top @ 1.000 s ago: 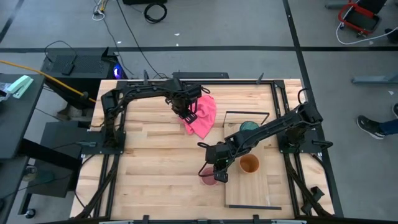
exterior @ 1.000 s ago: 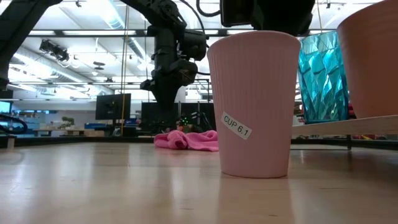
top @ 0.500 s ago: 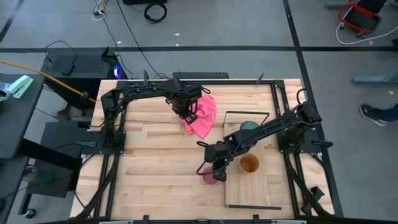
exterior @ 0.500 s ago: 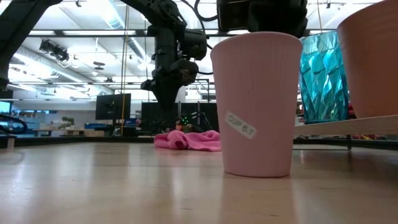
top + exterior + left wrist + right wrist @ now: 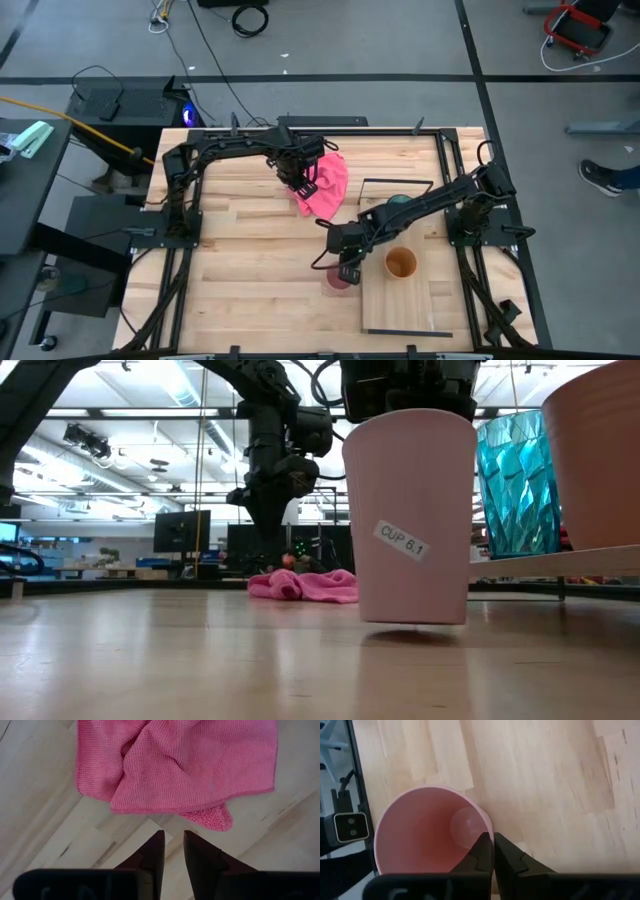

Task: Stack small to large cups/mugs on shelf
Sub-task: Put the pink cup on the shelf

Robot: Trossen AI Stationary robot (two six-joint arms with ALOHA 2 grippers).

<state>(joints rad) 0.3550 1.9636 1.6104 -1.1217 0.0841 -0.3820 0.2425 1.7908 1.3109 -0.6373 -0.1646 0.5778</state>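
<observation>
The small pink cup (image 5: 410, 520) hangs just above the tabletop, left of the shelf (image 5: 405, 305), with my right gripper (image 5: 492, 840) shut on it. The orange-brown cup (image 5: 400, 264) and the teal tumbler (image 5: 400, 202) stand upright on the shelf board. My left gripper (image 5: 173, 845) hovers over the tabletop at the far middle, just off the edge of a pink cloth (image 5: 175, 765). Its fingers stand a narrow gap apart with nothing between them. My right gripper pinches the pink cup's rim (image 5: 487, 827) on one side, one finger (image 5: 481, 852) inside the cup and the other outside against the wall. The fingers come from above, pointing down. The cup hangs upright below them, its base (image 5: 412, 622) clear of the table.
The pink cloth (image 5: 325, 185) lies crumpled on the tabletop at the far middle. A thin black wire frame (image 5: 397, 183) stands at the shelf's far end by the tumbler. Bare wood stretches across the table's left and near parts (image 5: 250, 280).
My right gripper has shut on the pink cup's rim and gone up a little, toward the table's far edge. The cup, which stood on the table, is now lifted clear and has turned slightly about its axis.
</observation>
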